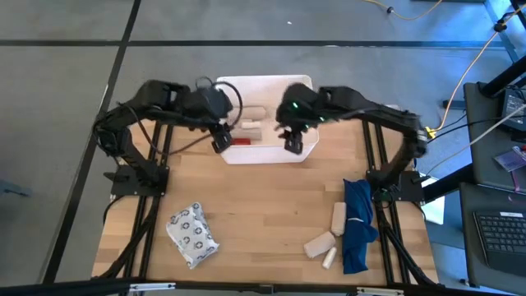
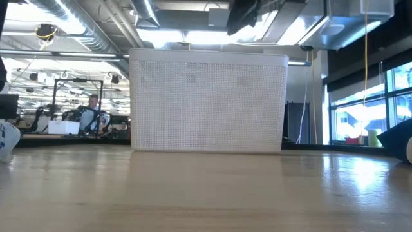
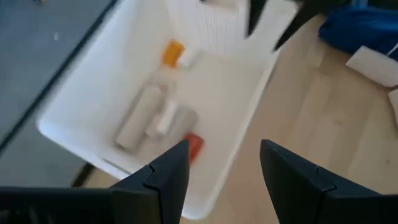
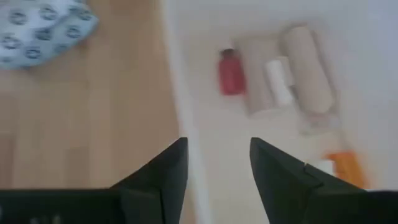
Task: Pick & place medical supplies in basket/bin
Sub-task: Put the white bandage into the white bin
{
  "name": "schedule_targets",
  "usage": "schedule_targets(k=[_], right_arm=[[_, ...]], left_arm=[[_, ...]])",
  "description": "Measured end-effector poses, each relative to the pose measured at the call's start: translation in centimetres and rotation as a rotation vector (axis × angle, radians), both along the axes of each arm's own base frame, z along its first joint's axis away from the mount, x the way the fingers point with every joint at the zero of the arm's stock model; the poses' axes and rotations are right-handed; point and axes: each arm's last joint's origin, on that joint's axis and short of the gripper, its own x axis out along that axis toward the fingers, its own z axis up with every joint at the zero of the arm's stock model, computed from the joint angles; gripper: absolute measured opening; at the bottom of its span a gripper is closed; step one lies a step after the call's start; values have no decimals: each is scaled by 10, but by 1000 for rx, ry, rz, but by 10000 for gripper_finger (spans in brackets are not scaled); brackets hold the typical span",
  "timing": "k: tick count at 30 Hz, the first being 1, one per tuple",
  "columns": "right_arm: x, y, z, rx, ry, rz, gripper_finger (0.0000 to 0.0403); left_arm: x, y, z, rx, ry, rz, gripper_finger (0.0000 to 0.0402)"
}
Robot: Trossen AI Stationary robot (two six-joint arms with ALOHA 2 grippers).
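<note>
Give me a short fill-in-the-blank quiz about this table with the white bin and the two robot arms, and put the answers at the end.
1. The red item lies inside the white ____.
2. Both the left hand and the right hand hang over the bin with nothing between their ____.
3. The grey ring-patterned packet lies on the table on the ____ arm's side.
4. The beige rolls on the table lie beside the dark-blue ____.

Missing words: bin; fingers; left; cloth

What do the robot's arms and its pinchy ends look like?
Both arms are dark, jointed and shiny. The left arm carries looping black cables; the right arm shows a small green light. Each end effector has two dark, wedge-shaped fingers.
</note>
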Motion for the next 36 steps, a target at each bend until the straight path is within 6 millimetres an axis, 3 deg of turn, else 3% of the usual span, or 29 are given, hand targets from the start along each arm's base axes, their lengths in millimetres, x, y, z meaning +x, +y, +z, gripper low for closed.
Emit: schedule_targets(k=[6, 14, 20, 26, 36], right_arm=[[-30, 39, -19, 33, -145, -13, 173], [-67, 64, -49, 85, -205, -12, 173], [-91, 89, -80, 215, -99, 74, 173], [-114, 112, -106, 306, 127, 175, 173], [-138, 148, -123, 2, 378, 671, 173]], left_arm=[[6, -20, -39, -76, 101, 99, 186], [11, -56, -84, -127, 130, 200, 186], [23, -81, -106, -117, 85, 105, 186], [32, -86, -123, -57, 40, 94, 186], [34, -86, -132, 16, 111, -11, 186]])
